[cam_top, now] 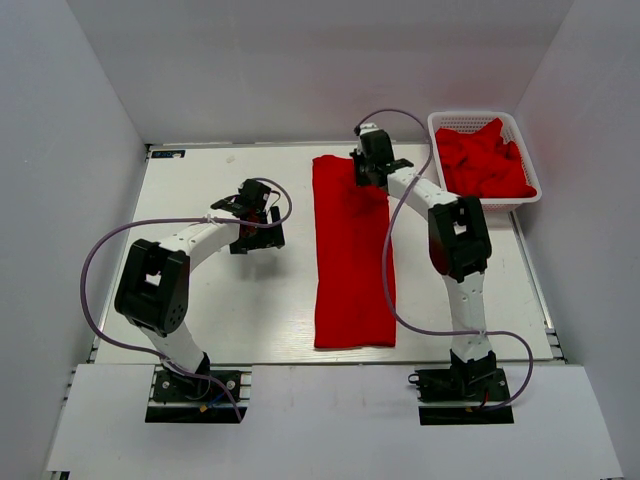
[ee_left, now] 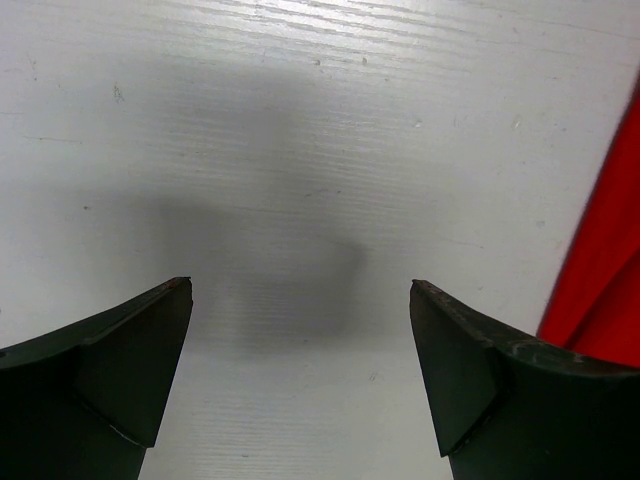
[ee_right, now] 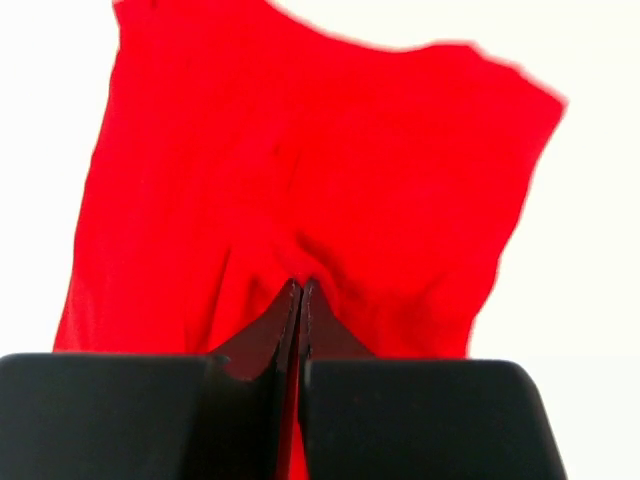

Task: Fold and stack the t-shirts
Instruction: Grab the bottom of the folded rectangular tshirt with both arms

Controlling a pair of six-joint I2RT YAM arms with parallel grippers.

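A red t-shirt [cam_top: 352, 255], folded into a long narrow strip, lies on the table from its far middle toward the near edge. My right gripper [cam_top: 370, 172] is at the strip's far end, shut on a pinch of the red cloth [ee_right: 300, 190], which bunches at the fingertips [ee_right: 312, 300]. My left gripper [cam_top: 258, 235] is open and empty over bare table, left of the strip. Its fingers [ee_left: 130, 350] frame white tabletop, with the shirt's edge [ee_left: 605, 270] at the right of the left wrist view.
A white basket [cam_top: 480, 122] at the far right corner holds more crumpled red t-shirts [cam_top: 485, 160]. The white table [cam_top: 230, 300] ends at a near edge by the arm bases. White walls enclose left, back and right.
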